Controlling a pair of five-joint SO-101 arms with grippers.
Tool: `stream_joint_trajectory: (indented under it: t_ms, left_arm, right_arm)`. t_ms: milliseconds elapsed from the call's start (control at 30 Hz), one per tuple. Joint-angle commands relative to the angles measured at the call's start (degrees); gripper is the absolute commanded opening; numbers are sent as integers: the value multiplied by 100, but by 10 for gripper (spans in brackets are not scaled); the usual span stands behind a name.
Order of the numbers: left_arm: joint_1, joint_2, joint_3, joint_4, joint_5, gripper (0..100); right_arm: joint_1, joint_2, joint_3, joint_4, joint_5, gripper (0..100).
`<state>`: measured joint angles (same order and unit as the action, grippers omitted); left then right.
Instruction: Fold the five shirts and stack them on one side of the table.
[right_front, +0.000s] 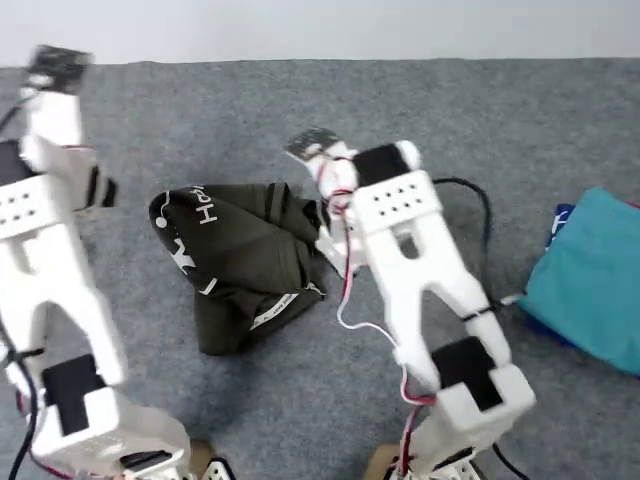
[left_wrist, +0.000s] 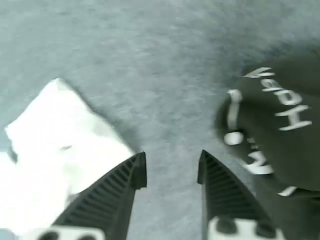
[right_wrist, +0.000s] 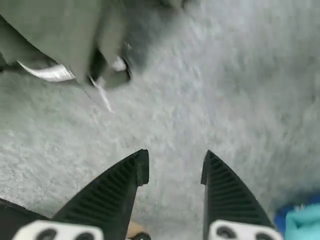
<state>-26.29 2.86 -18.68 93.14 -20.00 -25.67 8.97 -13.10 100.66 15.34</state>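
Though crumpled, shirt (right_front: 240, 265) tapers nearward.

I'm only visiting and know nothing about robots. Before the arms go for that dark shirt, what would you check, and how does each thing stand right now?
1. Is the left gripper open and empty? Ok.
2. Is the right gripper open and empty? Ok.
3. Is the dark shirt spread flat for folding? Not ok, it lies crumpled.
4. Are both grippers close to the dark shirt without touching it? Ok.
5. Is the teal shirt set aside at the table's edge? Ok.
6. How many shirts lie under the teal shirt? Cannot tell.
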Motion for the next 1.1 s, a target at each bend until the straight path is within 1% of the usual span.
stream_joint_trajectory:
  t_ms: [0,100,233,400,500,600,633,667,733,767,800,867,967,1067]
  left_arm:
    - [-695,-343,-154,53,-62,174]
    - [-1204,-290,-22,62,-70,174]
    - [-1662,-246,277,18,-105,174]
    - [-1969,-264,673,-220,-114,173]
    - [-2004,-273,804,-220,-114,173]
    - [-2040,-290,875,-281,-114,173]
    - [-2040,-290,892,-316,-114,173]
    - [-2040,-281,892,-325,-114,173]
    - [-2040,-264,892,-325,-114,173]
    - [-2040,-264,892,-325,-114,173]
    - [-2040,-264,892,-325,-114,173]
    - [-2031,-255,892,-325,-114,172]
    - [-2013,-264,892,-325,-114,167]
    - [-1908,-273,884,-325,-123,137]
  right_arm:
    - [-286,453,-932,215,-79,191]
    - [-593,945,-1486,215,-360,193]
    - [-980,1587,-2110,215,-554,193]
    - [-1288,2255,-2681,215,-563,192]
    - [-1402,2624,-2954,215,-563,190]
    - [-1393,2888,-3103,215,-563,184]
    - [-1385,2932,-3103,215,-554,162]
    - [-1376,2976,-3103,215,-545,125]
    - [-1358,3011,-3112,215,-519,13]
    - [-1349,3011,-3112,215,-510,6]
    - [-1288,2993,-3112,215,-510,27]
    - [-1156,2897,-3209,215,-510,7]
    - [-769,2633,-3490,215,-510,9]
    - [-286,2404,-3930,215,-422,9]
